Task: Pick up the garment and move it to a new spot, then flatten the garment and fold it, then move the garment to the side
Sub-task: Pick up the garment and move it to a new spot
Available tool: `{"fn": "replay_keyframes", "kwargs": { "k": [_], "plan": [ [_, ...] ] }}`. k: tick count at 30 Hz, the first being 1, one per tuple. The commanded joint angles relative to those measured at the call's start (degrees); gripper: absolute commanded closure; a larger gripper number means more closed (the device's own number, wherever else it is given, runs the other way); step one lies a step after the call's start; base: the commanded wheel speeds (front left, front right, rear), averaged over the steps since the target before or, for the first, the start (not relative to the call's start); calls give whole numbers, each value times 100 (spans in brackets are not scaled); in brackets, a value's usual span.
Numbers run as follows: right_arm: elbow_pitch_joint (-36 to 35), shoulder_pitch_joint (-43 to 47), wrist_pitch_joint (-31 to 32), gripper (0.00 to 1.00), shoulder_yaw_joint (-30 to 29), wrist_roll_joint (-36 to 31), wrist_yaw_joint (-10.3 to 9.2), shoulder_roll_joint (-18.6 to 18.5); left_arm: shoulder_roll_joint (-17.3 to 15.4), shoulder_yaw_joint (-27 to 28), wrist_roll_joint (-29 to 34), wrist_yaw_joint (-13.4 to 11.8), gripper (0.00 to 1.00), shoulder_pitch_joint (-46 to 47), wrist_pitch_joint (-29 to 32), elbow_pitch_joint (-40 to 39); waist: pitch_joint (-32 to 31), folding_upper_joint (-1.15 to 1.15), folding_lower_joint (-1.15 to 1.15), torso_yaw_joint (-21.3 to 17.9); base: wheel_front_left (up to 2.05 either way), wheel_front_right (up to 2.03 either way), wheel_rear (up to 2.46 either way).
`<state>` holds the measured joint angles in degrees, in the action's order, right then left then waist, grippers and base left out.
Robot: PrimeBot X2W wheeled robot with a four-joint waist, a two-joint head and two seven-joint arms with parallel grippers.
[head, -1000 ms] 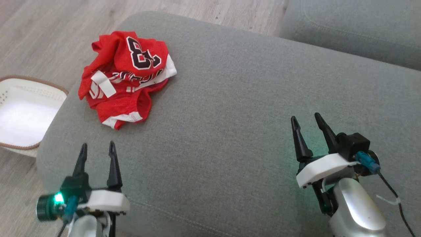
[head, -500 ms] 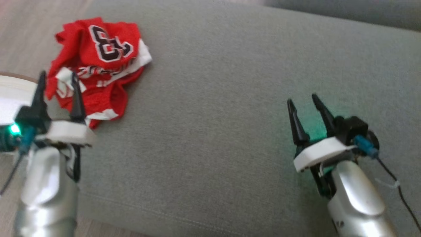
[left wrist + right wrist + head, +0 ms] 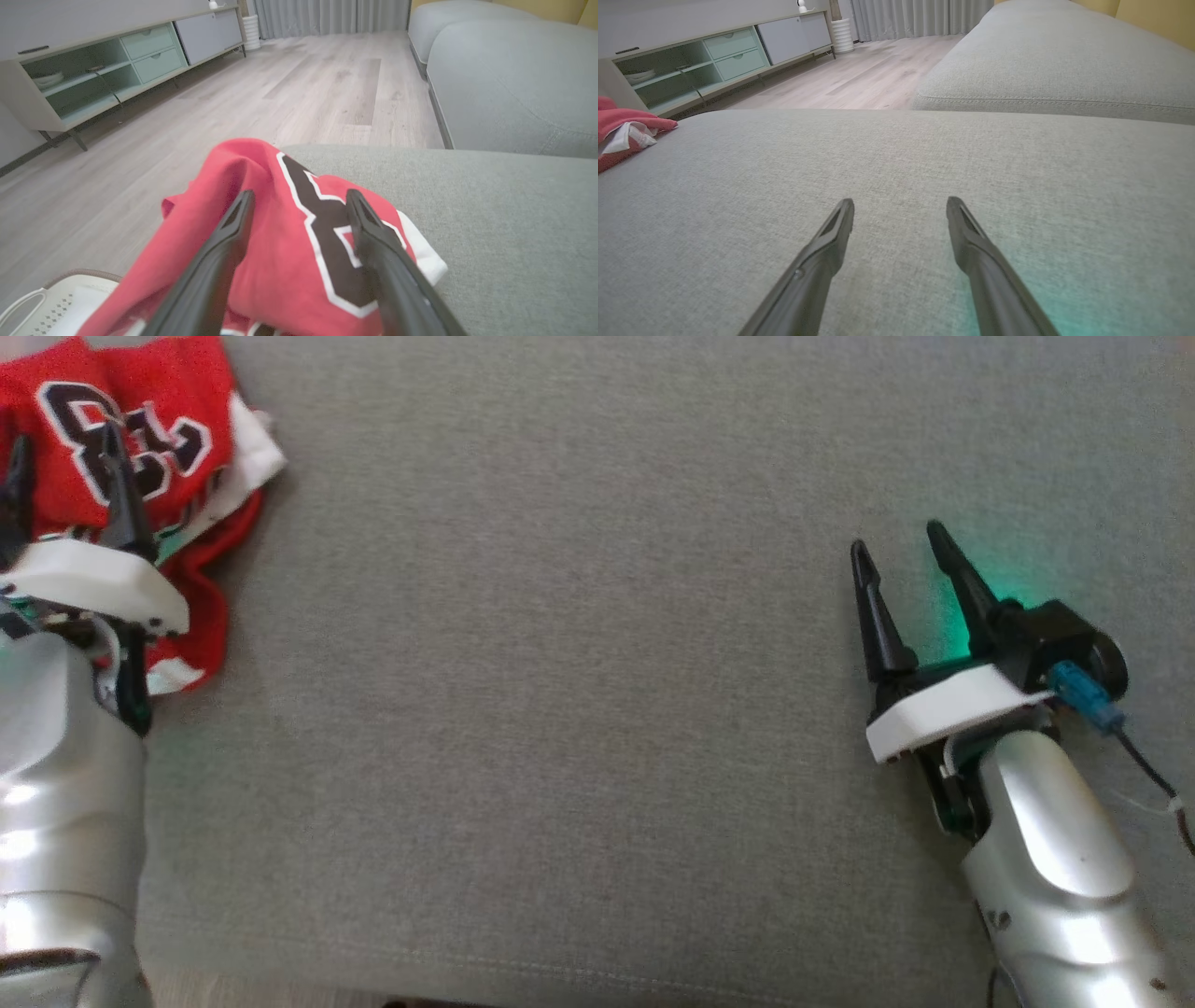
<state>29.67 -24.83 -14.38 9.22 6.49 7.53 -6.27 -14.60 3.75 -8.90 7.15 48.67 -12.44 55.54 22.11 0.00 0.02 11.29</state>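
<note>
Nearest the camera, the left gripper (image 3: 63, 448) stands with its jaws spread wide and nothing between them. Its fingertips overlie the garment (image 3: 201, 373), a crumpled red jersey with a black numeral and white trim. The garment lies bunched at the left end of the grey sofa cushion (image 3: 560, 663). The pictures do not settle whether the fingers touch the cloth.

The right gripper (image 3: 896, 539) is likewise wide open and empty. It sits low over bare cushion, well apart from the garment.

Step in hand, as judged: the first pickup, at the approach stage, with no grasp yet made. The next move calls for the left gripper to sink into the pile and close on a thick fold, not on a loose edge. The cloth looks slippery and may slide out.

Differences between views: the head view gives both arms and the wide stretch of cushion between them. The left wrist view shows the fingers straddling the highest hump of the jersey and a white basket (image 3: 56, 298) on the floor just beyond the cushion's end. Farther off it shows wood floor (image 3: 280, 93) and a low cabinet (image 3: 93, 70). The right wrist view shows the garment as a sliver at its left edge and a second cushion (image 3: 1041, 60) behind.
</note>
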Motion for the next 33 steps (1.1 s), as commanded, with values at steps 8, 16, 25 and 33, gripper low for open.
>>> {"fn": "replay_keyframes", "kwargs": {
  "k": [8,16,25,33],
  "plan": [
    [-221,-156,-62,0,114,-2,-4,23,-525,63,-24,-227,100,451,178,773,241,0,-2,-346,0,0,0],
    [-152,29,-62,0,-2,82,-4,144,-522,-307,238,-209,100,872,-213,432,-315,0,-2,-470,0,0,0],
    [-66,391,-62,0,63,228,-4,309,281,-944,26,15,100,1071,-254,-1299,-1161,0,-2,-1088,0,0,0],
    [-50,573,-62,0,148,278,-4,334,1069,-1863,-742,32,100,497,-255,-2389,-1470,0,-2,-1837,0,0,0]
  ]
}}
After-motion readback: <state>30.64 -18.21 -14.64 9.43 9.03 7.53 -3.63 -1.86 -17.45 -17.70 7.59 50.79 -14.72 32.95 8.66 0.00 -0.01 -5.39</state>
